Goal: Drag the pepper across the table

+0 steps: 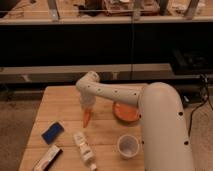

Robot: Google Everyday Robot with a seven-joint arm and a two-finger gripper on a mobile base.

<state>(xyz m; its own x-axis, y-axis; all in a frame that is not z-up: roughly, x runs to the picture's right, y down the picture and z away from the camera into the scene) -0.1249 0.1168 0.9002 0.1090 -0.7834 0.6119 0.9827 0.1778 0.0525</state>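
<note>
The pepper [87, 118] is a small slim orange tapered thing lying on the light wooden table [62, 102], near its middle. My gripper [87, 106] hangs from the white arm's wrist and points down right over the pepper's upper end. The arm [160, 125] comes in from the lower right and covers the table's right side.
A round orange bowl [126, 112] sits right of the pepper, partly behind the arm. A blue sponge-like block [52, 133] lies at the left. A white bottle [84, 147] and a flat packet [47, 159] lie near the front edge. A clear cup [128, 146] stands front right.
</note>
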